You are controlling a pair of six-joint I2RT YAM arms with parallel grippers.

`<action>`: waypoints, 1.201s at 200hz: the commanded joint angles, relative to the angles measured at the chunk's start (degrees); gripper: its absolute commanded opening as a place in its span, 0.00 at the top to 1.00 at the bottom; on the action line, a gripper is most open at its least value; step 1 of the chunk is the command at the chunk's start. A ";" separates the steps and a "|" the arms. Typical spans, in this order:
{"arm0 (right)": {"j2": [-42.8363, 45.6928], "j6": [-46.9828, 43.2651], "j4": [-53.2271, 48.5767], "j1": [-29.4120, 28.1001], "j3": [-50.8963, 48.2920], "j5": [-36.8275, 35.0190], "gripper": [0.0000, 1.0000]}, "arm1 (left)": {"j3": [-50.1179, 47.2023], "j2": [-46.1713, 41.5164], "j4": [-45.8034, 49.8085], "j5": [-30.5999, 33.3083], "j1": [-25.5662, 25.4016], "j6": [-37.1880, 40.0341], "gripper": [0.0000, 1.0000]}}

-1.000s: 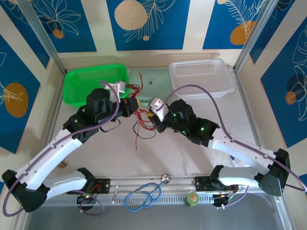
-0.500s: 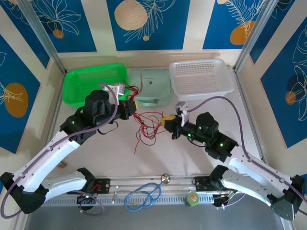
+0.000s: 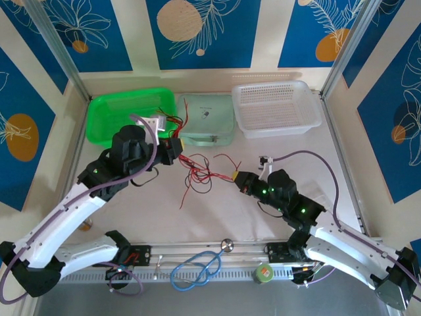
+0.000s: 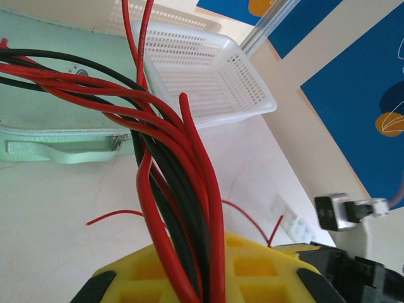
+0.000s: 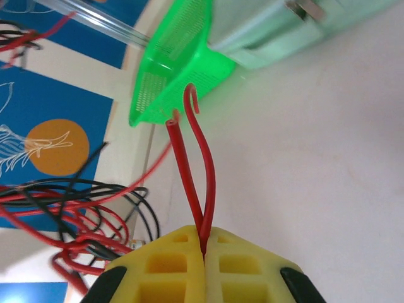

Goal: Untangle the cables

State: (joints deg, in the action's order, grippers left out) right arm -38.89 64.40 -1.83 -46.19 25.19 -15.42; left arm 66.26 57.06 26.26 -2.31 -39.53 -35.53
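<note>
L pincer [image 3: 176, 149] pinching cables [image 3: 197, 172] bunch; R pincer [image 3: 235, 177] pressed onto 1 red wire [image 5: 211, 177].

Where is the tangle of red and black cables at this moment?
In the top view the cables sit mid-table, strung between the left fingers and the right fingers, just on the near side of the mint-green case.

Taut cables [image 3: 200, 172] cross mid-table; table [image 3: 296, 141] bare before white basket [image 3: 276, 108].

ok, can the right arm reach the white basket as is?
Probably yes: bare table lies between the right gripper and the white basket. But it is shut on a red cable, and the left gripper holds the bunch.
</note>
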 commanded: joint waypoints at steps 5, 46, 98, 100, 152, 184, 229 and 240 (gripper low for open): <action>-0.33 5.33 -11.91 -0.79 0.11 -1.83 1.00 | 0.76 -1.98 -3.21 3.45 1.03 1.43 1.00; -4.04 -14.03 -25.70 -0.99 12.75 1.52 0.70 | 0.80 -1.66 -4.59 3.56 1.06 1.48 1.00; -12.06 -36.07 -32.80 -6.82 28.55 -1.26 0.40 | 0.71 -0.81 -5.54 3.09 1.11 0.72 1.00; -12.47 -36.64 -32.76 -7.18 28.98 -1.63 0.40 | 0.67 -0.81 -5.52 3.10 1.10 0.68 1.00; -26.72 -56.77 -25.29 -16.36 38.22 -10.97 0.40 | 1.50 0.32 -5.23 2.58 1.03 0.16 1.00; -34.45 -63.64 -21.95 -17.05 43.95 -14.31 0.43 | 1.46 0.36 -5.17 2.22 1.08 -0.03 1.00; -38.77 -65.66 -19.12 -16.17 46.07 -16.67 0.53 | 1.61 -0.27 -4.65 2.22 1.05 0.18 1.00; -39.14 -65.54 -18.38 -15.81 45.92 -16.38 0.58 | 1.81 -0.45 -4.37 2.22 1.09 0.28 1.00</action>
State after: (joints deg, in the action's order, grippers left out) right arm -77.19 1.13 -23.11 -62.70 69.38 -29.87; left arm 66.06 57.82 23.20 0.10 -39.00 -35.51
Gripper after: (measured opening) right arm 0.463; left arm 0.110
